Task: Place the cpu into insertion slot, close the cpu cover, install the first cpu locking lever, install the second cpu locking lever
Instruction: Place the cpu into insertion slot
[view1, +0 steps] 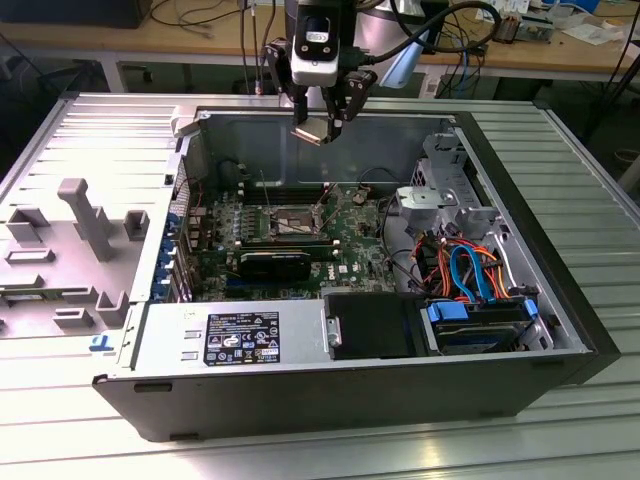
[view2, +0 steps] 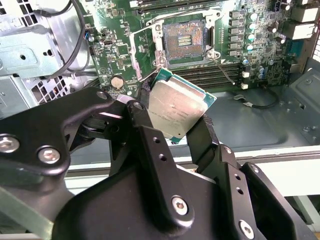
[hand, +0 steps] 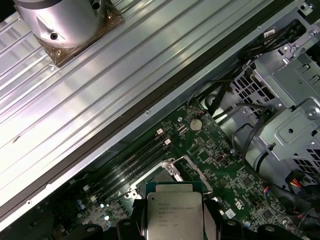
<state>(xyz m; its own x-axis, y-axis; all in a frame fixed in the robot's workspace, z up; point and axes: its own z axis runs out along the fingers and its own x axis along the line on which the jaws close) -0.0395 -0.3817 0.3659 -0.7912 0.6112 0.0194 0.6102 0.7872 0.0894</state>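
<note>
The gripper (view1: 322, 122) hangs in the upper centre of the exterior view, above the rear wall of the open computer case (view1: 300, 405). Its two black fingers (view2: 142, 117) are clamped on opposite edges of the cpu (view2: 175, 107), which is tilted, with its dull metal top towards the second wrist view. The cpu is well clear of the green circuit board (view1: 355, 250) below it.

Contents of the case:
- The circuit board lies flat on the case floor, left of centre in the exterior view.
- The insertion slot (view2: 183, 41) sits in the board. It holds no chip, and its contact field is exposed.
- The cpu cover (view2: 134, 50) is swung open and stands just beside the slot.
- The long memory slots (view2: 215, 75) run along both sides of the slot.
- A metal drive cage (view1: 440, 190) sits at the exterior view's right, with blue and orange cables (view1: 465, 270) below it.
- A grey labelled box (view1: 240, 335) fills the lower left corner of the case.

Outside the case, at the exterior view's left, a grey tray (view1: 30, 290) holds grey moulded blocks (view1: 85, 215).
</note>
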